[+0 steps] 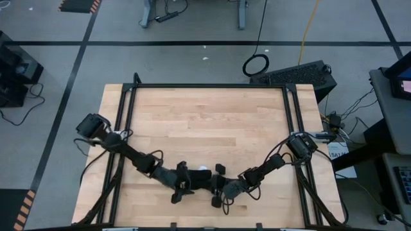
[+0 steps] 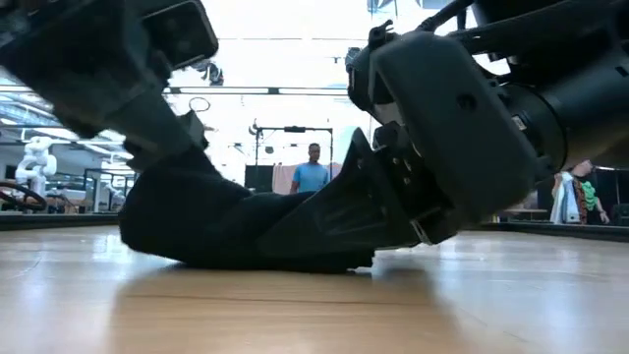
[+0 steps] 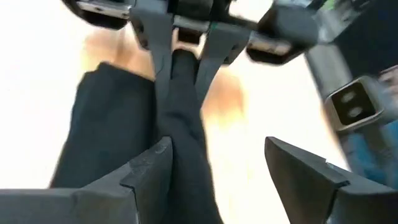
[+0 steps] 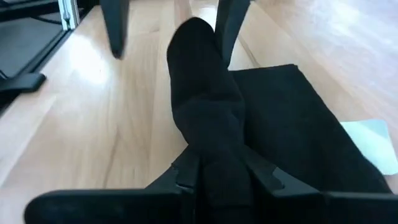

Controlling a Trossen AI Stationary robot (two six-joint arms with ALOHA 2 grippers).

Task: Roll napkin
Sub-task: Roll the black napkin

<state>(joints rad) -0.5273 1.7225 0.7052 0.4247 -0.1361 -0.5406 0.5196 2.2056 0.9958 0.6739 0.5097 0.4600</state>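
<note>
Near the front edge of the wooden tabletop [image 1: 205, 128], in the high view, the 2 dark arms are seen converging from either side, and the black napkin [image 1: 204, 181] is stretched between the left gripper [image 1: 186, 183] and the right gripper [image 1: 221, 187], with a small white tag [image 1: 203, 169] showing at its far edge. In the low view, the napkin [image 2: 211, 231] is seen bunched into a dark mound resting on the table [image 2: 314, 305], with gripper bodies pressed against it from both sides; which arm is which cannot be told from this view alone. A person in a blue shirt [image 2: 312, 175] is seen standing in the room far behind the table. In the left wrist view, the left gripper [image 3: 217, 171] is shown spread, with one finger [image 3: 152, 168] lying against the raised fold of the napkin [image 3: 183, 124] and the other standing clear of it; farther off, the right gripper [image 3: 185, 59] is seen pinching the same fold at its far end. In the right wrist view, the right gripper [image 4: 217, 171] is shown pressed together on a raised ridge of the napkin [image 4: 208, 112], whose flat part [image 4: 292, 118] lies on the wood beside it, and the white tag [image 4: 370, 134] is seen at the cloth's edge.
</note>
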